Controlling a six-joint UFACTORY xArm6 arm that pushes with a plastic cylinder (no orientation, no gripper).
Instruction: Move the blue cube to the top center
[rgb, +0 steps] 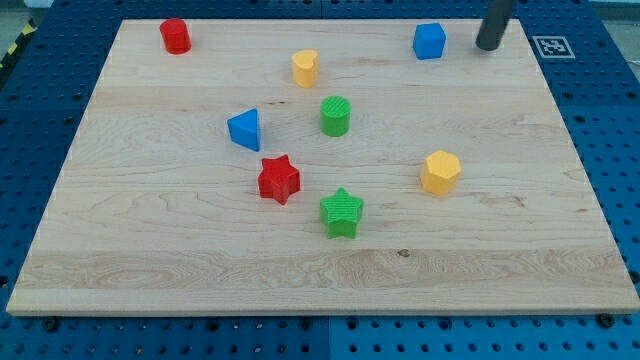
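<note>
The blue cube (429, 41) sits near the top of the wooden board (150, 240), right of centre. My tip (489, 46) is at the view's top right, just to the right of the blue cube, with a small gap between them. The rod rises out of the view's top edge.
A red cylinder (175, 36) is at the top left. A yellow block (305, 68) and a green cylinder (335, 116) lie near the top centre. A blue triangular block (245, 130), a red star (279, 180), a green star (342, 212) and a yellow hexagonal block (440, 172) lie lower.
</note>
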